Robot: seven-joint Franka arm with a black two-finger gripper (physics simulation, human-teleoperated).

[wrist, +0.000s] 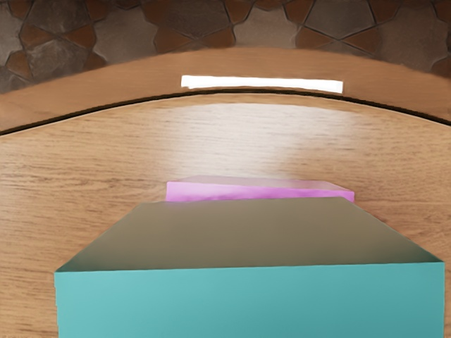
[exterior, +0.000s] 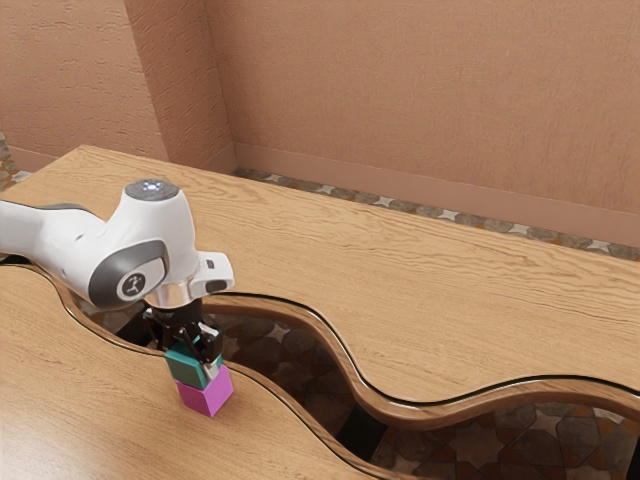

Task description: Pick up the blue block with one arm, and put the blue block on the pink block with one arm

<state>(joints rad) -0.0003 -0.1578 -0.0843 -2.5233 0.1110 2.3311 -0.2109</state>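
The blue block (exterior: 190, 366), teal in colour, sits directly on top of the pink block (exterior: 207, 393) near the curved edge of the near table. My gripper (exterior: 196, 350) comes down from above, and its black fingers clasp the blue block from two sides. In the wrist view the blue block (wrist: 246, 282) lies just under my hand. A strip of the pink block (wrist: 257, 190) shows beyond it, so the two blocks are slightly offset.
The near table (exterior: 60, 400) ends in a wavy rim (exterior: 300, 420) close to the blocks. Beyond that rim a gap opens onto the stone-tiled floor (exterior: 290, 360). A second wooden table (exterior: 400, 270) lies past the gap. Walls stand at the back.
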